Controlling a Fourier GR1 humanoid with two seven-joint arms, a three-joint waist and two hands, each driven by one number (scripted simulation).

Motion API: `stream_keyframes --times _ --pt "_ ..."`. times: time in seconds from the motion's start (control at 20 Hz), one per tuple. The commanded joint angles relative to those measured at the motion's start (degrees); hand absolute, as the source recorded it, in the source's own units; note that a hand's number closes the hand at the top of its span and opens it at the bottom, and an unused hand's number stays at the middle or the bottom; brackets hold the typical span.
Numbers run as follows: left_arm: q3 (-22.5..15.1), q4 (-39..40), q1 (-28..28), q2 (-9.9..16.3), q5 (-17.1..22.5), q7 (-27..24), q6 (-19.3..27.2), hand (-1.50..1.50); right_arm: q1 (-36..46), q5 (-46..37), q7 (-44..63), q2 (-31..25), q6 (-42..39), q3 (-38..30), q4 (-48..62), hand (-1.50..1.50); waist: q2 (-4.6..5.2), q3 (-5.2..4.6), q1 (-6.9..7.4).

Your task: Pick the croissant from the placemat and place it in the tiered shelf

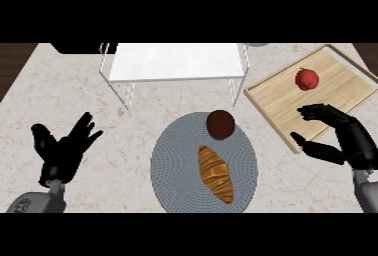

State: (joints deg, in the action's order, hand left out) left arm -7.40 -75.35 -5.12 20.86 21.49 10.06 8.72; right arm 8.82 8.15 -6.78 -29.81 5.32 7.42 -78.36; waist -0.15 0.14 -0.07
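Observation:
A golden-brown croissant (215,174) lies lengthwise on the round grey placemat (171,160) at the middle of the counter. The tiered shelf (176,61), white-topped on thin wire legs, stands behind the placemat. My right hand (336,135) hovers to the right of the placemat over the edge of the wooden tray, fingers and thumb loosely spread and holding nothing. My left hand (63,150) rests open at the lower left, fingers pointing up.
A dark brown round item (221,123) sits on the placemat's far end, just beyond the croissant. A wooden tray (339,90) at the right holds a red apple (307,79). A dark object (74,48) sits at the back left.

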Motion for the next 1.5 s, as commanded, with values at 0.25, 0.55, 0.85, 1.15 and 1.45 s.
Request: stream_keyframes --times 0.25,0.55,0.85,1.15,1.45 --pt "-0.54 -0.6 -0.6 -0.53 -1.78 5.49 1.47 0.0 -4.76 3.52 0.71 -9.3 -18.13 1.91 -11.66 -1.5 -0.03 -0.17 -0.61" --pt "-0.74 -2.44 4.5 -1.48 -2.49 2.41 0.57 0.0 -4.72 3.65 19.74 -11.42 -17.61 5.74 -29.54 -1.5 -0.21 -0.26 -0.2" --pt "-0.69 -4.34 2.34 -1.45 -2.41 6.72 0.89 0.0 5.39 0.09 42.65 -9.19 -13.67 10.74 -35.09 -1.5 0.07 -0.23 0.85" --pt "0.75 0.88 1.36 -2.21 -3.56 3.17 -0.6 0.0 9.74 -14.18 55.83 -1.26 -7.07 19.84 -36.44 -1.5 0.16 -0.22 0.4" --pt "1.27 -4.31 3.65 -1.59 -3.21 6.35 -1.02 0.0 14.77 -21.24 65.55 8.27 -7.67 27.42 -30.53 -1.5 0.08 -0.17 0.68"
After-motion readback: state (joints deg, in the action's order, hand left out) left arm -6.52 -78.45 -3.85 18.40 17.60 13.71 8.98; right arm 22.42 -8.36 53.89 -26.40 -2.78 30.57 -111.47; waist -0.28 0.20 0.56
